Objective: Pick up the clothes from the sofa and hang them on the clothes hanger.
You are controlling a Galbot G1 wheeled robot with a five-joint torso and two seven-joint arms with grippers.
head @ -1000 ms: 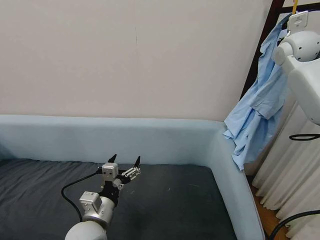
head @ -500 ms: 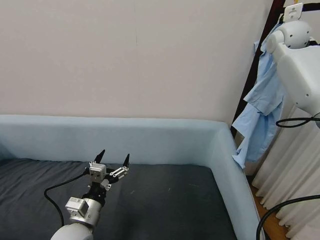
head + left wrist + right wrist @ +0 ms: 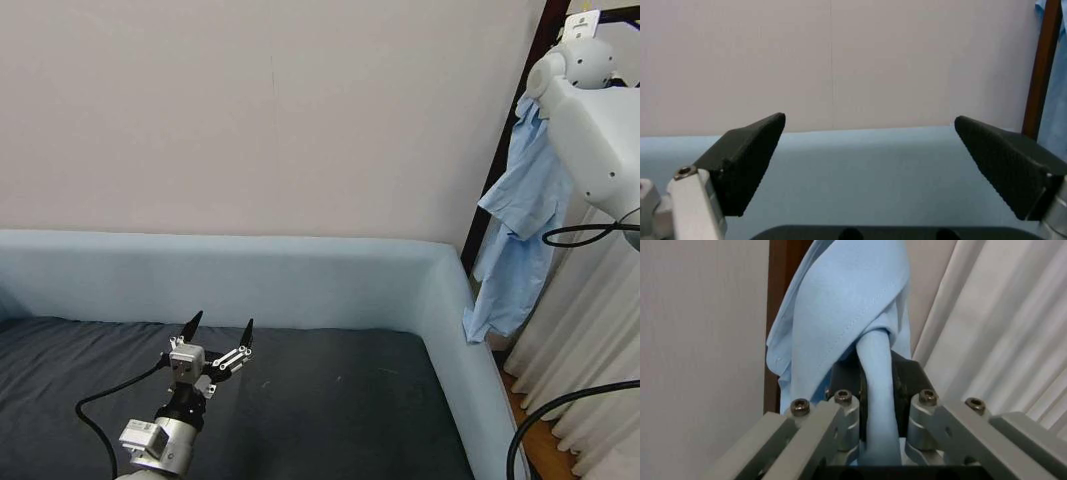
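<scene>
Plain wall behind, pale blue sofa (image 3: 300,270) with dark seat across the lower frame. Blue shirt (image 3: 512,240) hangs at upper right of head view, off the sofa, beside a dark stand post (image 3: 785,270). Right hand (image 3: 875,395) is up there, clamped on a bunched fold of the shirt. Left hand (image 3: 223,322) sits lower left over the seat, fingers spread, holding nothing. Step looks like the hanging itself; next move probably is the right hand letting go of the shirt
</scene>
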